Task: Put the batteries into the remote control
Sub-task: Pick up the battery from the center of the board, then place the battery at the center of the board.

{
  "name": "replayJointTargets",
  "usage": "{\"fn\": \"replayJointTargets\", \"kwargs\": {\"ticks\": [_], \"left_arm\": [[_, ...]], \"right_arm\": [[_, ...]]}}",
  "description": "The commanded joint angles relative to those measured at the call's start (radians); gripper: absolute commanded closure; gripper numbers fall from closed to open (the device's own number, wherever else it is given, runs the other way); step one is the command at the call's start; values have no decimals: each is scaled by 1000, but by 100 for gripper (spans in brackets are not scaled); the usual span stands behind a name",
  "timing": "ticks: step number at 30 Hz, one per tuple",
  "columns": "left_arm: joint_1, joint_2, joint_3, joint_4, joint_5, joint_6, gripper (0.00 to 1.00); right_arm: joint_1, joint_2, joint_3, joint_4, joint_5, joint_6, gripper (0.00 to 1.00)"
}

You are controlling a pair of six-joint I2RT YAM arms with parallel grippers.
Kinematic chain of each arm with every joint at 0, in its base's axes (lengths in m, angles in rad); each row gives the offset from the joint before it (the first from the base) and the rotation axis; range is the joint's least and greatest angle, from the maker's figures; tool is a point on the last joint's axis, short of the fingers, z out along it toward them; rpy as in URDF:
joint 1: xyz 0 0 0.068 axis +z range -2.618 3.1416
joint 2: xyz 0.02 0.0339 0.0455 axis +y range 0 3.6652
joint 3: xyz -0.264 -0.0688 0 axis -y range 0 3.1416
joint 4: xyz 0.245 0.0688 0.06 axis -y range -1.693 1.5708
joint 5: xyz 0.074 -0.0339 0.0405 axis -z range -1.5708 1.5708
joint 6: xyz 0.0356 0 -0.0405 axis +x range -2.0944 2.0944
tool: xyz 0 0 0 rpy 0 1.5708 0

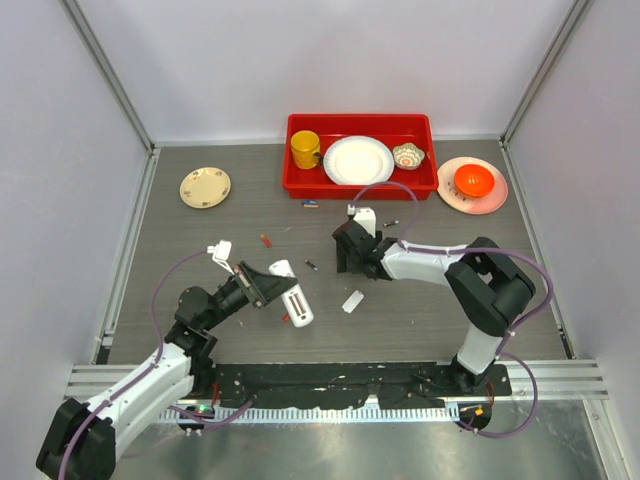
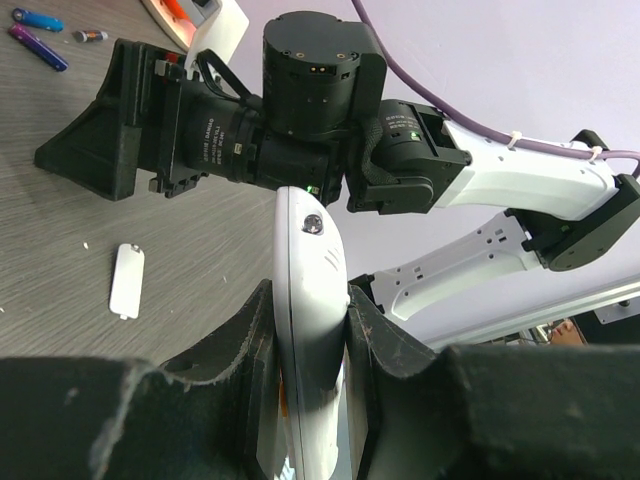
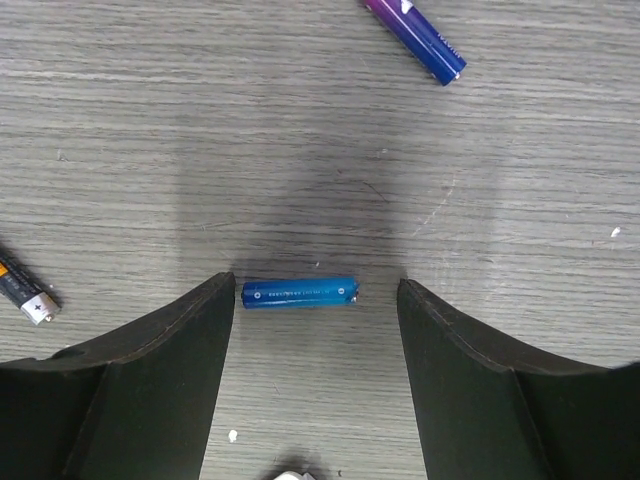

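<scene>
My left gripper [image 1: 283, 290] is shut on the white remote control [image 1: 298, 303] and holds it on edge between both fingers, as the left wrist view [image 2: 310, 292] shows. A little orange shows at the remote's side. My right gripper [image 1: 346, 258] is open, low over the table, with a blue battery [image 3: 299, 292] lying crosswise between its fingertips [image 3: 215, 300], untouched. A purple battery [image 3: 420, 40] lies further off and a black-and-orange one [image 3: 25, 290] is at the left. A red battery [image 1: 266, 240] and a dark one [image 1: 312, 266] lie between the arms.
A small plain white battery cover [image 1: 353, 301] lies on the table beside the remote. A red bin [image 1: 360, 185] with a yellow cup, a white plate and a bowl stands at the back. A floral plate [image 1: 205, 187] is back left and a pink plate with an orange bowl [image 1: 473, 180] back right.
</scene>
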Motion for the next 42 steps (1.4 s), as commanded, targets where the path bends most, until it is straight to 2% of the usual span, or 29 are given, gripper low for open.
{"fn": "replayJointTargets", "kwargs": {"ticks": [1, 7, 13, 17, 21, 22, 25, 30, 33, 37, 38, 39, 42], "left_arm": [[-2, -18, -6, 30, -6, 19, 100], [-2, -39, -11, 16, -9, 19, 100], [-2, -50, -15, 7, -14, 19, 100], [-2, -49, -17, 7, -15, 21, 99], [-4, -36, -14, 15, -20, 21, 99], [-4, -24, -12, 21, -20, 21, 100], [-5, 16, 12, 36, -18, 21, 99], [-20, 146, 75, 96, 17, 27, 100], [-25, 272, 124, 185, 74, 7, 100], [-25, 421, 187, 323, 141, -42, 100], [-25, 468, 195, 346, 155, -64, 99], [-27, 496, 212, 395, 173, -76, 100], [-25, 582, 242, 482, 213, -122, 100]], "right_arm": [[19, 33, 42, -5, 7, -7, 30], [22, 47, 42, -6, 9, -10, 32], [22, 50, 30, 0, -2, -11, 40], [22, 45, 15, 2, -2, -8, 53], [22, 5, -11, 6, 4, -11, 61], [23, -12, -16, 2, 9, -19, 67], [22, -134, -40, -20, 17, -50, 80], [31, -424, -41, -124, -86, -145, 81], [88, -559, -11, -205, -109, -244, 84], [204, -737, -30, -235, -146, -421, 85], [259, -769, -46, -233, -155, -459, 87], [281, -836, -53, -235, -160, -534, 91], [318, -894, -31, -307, -198, -612, 97]]}}
